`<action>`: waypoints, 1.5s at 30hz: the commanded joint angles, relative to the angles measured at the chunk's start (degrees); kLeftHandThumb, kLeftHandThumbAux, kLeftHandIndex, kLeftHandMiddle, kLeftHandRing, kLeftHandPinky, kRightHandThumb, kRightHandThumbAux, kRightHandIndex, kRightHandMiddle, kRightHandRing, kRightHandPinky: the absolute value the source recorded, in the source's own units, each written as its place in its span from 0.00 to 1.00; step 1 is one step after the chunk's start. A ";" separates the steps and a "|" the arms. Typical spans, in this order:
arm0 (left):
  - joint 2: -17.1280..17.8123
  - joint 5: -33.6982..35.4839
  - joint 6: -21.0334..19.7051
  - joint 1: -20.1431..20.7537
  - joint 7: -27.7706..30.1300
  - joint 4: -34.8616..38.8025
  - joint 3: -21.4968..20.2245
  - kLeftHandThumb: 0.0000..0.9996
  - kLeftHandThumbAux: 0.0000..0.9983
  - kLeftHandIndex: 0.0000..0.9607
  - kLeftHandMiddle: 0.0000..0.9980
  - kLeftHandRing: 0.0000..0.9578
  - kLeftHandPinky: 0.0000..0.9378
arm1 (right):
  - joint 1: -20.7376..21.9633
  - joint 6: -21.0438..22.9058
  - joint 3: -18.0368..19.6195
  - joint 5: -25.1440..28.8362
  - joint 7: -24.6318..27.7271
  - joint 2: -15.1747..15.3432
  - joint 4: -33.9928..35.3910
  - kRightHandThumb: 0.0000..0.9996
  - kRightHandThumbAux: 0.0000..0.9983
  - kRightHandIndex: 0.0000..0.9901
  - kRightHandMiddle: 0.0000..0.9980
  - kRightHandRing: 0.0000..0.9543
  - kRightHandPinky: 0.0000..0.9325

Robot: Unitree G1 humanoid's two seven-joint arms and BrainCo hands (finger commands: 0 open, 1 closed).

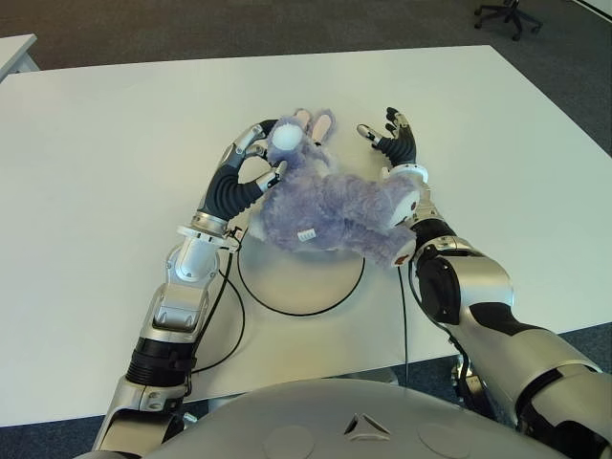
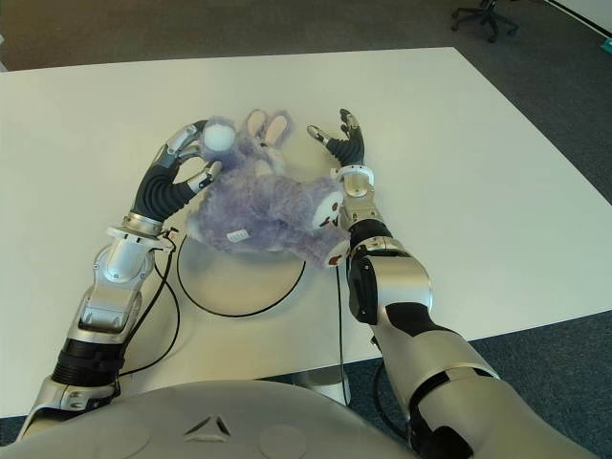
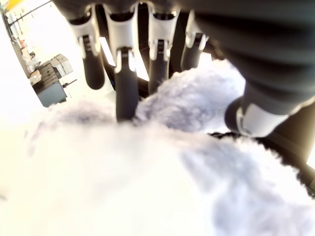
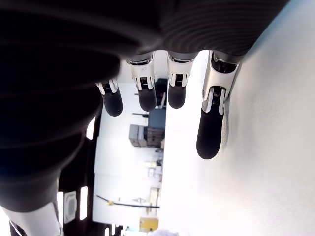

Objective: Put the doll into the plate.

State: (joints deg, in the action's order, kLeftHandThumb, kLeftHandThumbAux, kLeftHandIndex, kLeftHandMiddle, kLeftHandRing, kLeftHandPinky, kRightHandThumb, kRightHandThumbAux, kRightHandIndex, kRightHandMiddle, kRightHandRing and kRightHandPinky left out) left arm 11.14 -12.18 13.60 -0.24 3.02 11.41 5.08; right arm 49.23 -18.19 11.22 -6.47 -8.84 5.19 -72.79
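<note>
A purple plush doll (image 1: 335, 206) with pink-lined ears lies across the far part of a white, dark-rimmed plate (image 1: 298, 283) on the white table (image 1: 96, 191). My left hand (image 1: 266, 153) is at the doll's head, with fingers curled over a white-padded paw and the thumb under it. Up close, its fingers (image 3: 125, 83) press into the fur of the doll (image 3: 147, 172). My right hand (image 1: 387, 132) stands just right of the doll, spread and holding nothing, its fingers (image 4: 209, 132) straight. The doll's feet touch the right wrist.
A black cable (image 1: 228, 325) runs along the left forearm near the table's front edge. Another table's corner (image 1: 14, 53) shows at the far left, and an office chair (image 1: 507, 14) stands on the carpet at the far right.
</note>
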 commanded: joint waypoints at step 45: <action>0.89 8.94 9.23 -0.39 3.63 -4.83 -2.78 0.00 0.53 0.03 0.21 0.21 0.17 | -6.77 4.91 -0.06 0.37 -0.20 -1.00 -4.39 0.09 0.74 0.10 0.07 0.05 0.06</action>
State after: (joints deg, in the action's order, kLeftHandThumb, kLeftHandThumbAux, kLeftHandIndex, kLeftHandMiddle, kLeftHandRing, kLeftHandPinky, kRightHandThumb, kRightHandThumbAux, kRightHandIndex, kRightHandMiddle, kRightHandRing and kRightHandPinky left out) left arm 11.85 -3.24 23.00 0.75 5.99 6.95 2.69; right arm 48.99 -18.18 11.18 -6.50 -9.12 5.31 -72.82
